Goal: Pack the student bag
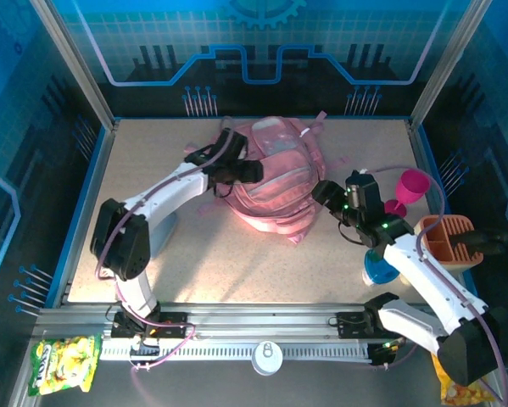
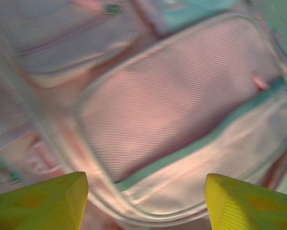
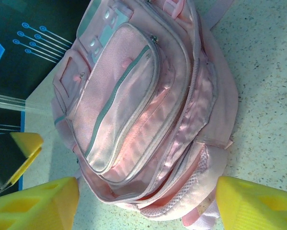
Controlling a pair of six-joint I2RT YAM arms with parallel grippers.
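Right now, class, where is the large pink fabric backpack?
In the top view the large pink fabric backpack lies at the table's far middle, the left hand over its left edge, the right hand right of it.

Large soft pink fabric backpack (image 1: pixel 277 188), frame centre: pale pink w/ grey-green zip trim, ribbed weave on front pocket. Flat beige tabletop (image 1: pixel 237 263): fine dark speckles. Magenta goblet cup (image 1: pixel 413 185), right. Yellow-green snack packet (image 1: pixel 64 360), lower left. Blue back wall (image 1: pixel 262 34), circuit-line pattern.
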